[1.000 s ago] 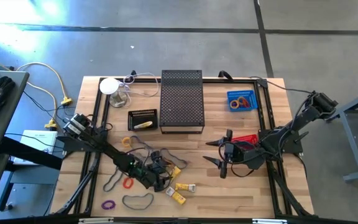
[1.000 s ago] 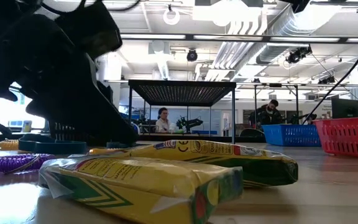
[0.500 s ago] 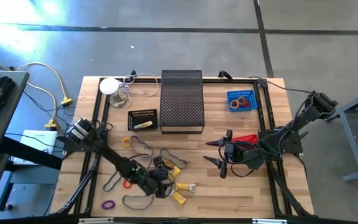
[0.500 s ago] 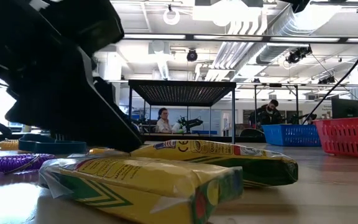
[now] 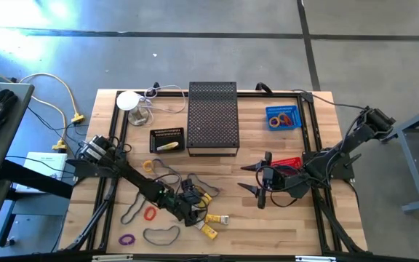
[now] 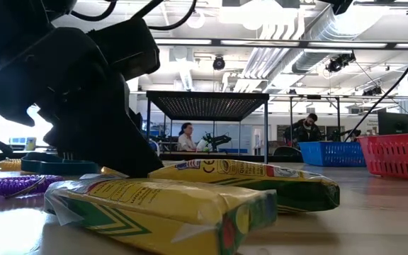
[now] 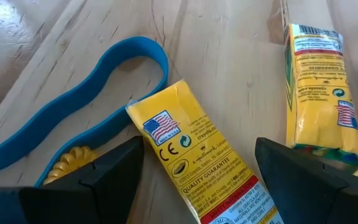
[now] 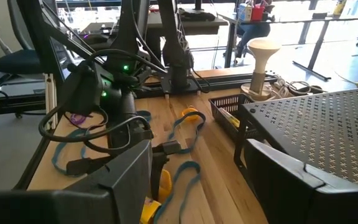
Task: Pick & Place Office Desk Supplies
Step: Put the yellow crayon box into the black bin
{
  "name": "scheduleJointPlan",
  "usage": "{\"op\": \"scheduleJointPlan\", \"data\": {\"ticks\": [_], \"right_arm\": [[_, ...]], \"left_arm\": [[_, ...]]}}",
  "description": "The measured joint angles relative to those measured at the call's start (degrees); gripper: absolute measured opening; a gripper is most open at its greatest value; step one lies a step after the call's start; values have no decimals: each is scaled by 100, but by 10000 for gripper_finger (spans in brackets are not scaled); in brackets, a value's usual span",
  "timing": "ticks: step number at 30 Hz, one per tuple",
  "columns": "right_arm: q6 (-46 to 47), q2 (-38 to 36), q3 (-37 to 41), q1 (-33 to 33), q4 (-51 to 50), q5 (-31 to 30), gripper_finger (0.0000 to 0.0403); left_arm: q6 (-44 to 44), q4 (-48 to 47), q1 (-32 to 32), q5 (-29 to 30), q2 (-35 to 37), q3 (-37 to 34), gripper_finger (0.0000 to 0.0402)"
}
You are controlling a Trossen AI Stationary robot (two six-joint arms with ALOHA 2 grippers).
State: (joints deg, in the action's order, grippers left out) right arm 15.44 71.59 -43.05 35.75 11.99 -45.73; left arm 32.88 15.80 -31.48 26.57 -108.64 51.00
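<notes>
Several yellow crayon packs lie flat on the wooden table near its front middle; in the low view two of them fill the foreground. Dark rubber-band loops, a red loop, a purple loop and a yellow one lie around them. My left gripper is open and low over the packs; in the left wrist view its fingers stand on either side of one yellow pack without touching it. My right gripper is open and empty at the table's right middle.
A black mesh box stands at the far middle, with a small black tray to its left. A blue basket and a red basket stand at the right. A blue band and another pack lie beside my left gripper.
My left gripper has come down a little and barely moved sideways. It now stands over the yellow packs. The packs and bands have stayed where they were.
</notes>
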Motion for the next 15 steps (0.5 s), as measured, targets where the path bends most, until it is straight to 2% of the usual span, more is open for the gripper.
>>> {"op": "scheduleJointPlan", "data": {"ticks": [10, 15], "right_arm": [[0, 0, 0, 0, 0, 138, 245], [0, 0, 0, -2, 0, 389, 245]], "left_arm": [[-178, -99, 0, 26, 2, 0, 296], [-277, -178, 0, 42, 70, -2, 241]]}}
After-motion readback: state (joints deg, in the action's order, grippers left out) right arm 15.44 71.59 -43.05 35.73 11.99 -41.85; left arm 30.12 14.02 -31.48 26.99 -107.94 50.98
